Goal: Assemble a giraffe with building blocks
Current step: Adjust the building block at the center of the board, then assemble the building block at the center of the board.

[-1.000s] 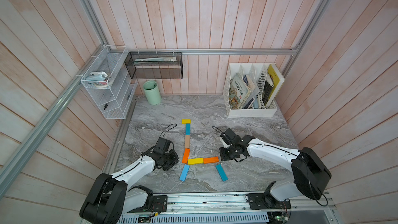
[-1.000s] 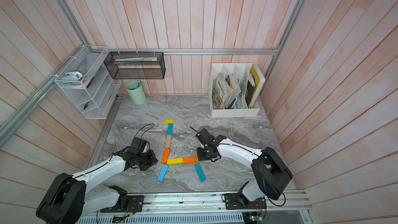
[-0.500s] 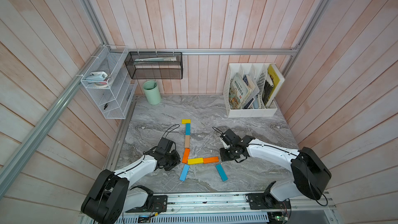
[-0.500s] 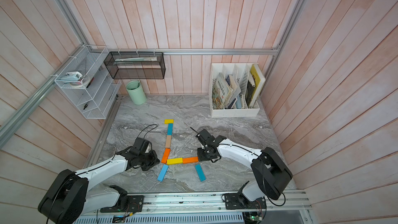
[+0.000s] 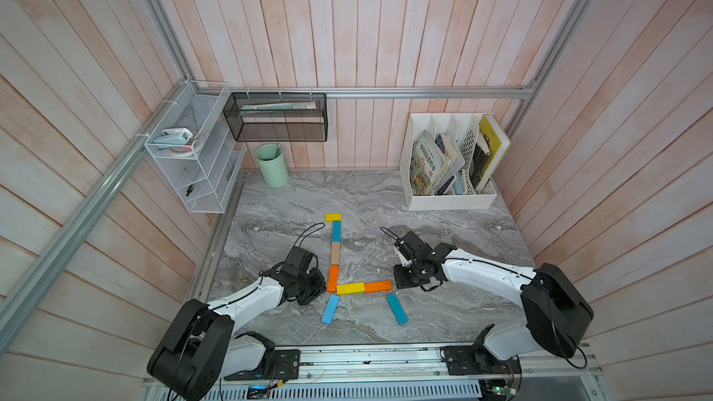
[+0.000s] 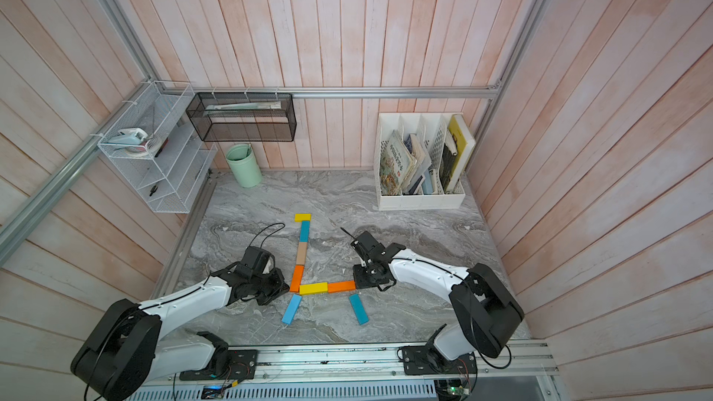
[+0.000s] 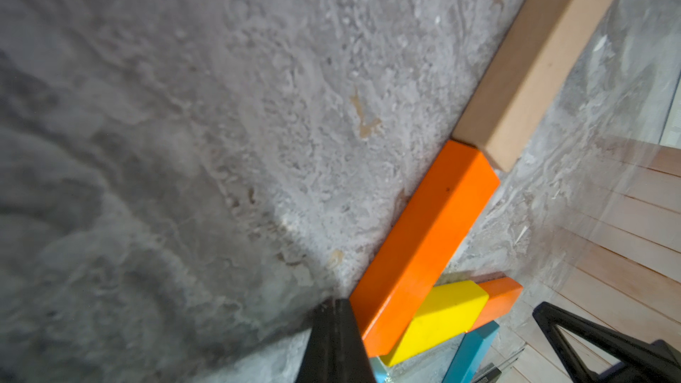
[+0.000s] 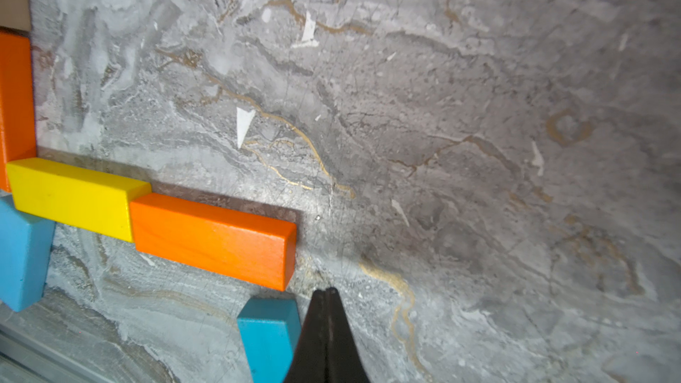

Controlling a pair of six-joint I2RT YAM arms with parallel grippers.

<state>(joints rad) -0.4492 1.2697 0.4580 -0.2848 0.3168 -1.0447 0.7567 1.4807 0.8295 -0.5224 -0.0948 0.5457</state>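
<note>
Giraffe (image 5: pixel 350 288) looks complete. Left gripper (image 7: pixel 333 316), jaws together and empty, rests just beside the orange neck block (image 7: pixel 423 252). Right gripper (image 8: pixel 326 303), likewise together and empty, is just beside the orange body block (image 8: pixel 213 239). All eight blocks (image 5: pixel 335 253) lie in the figure, mid-bench (image 5: pixel 443 225) toward the front edge. Only final nudges or a retreat seem left.
</note>
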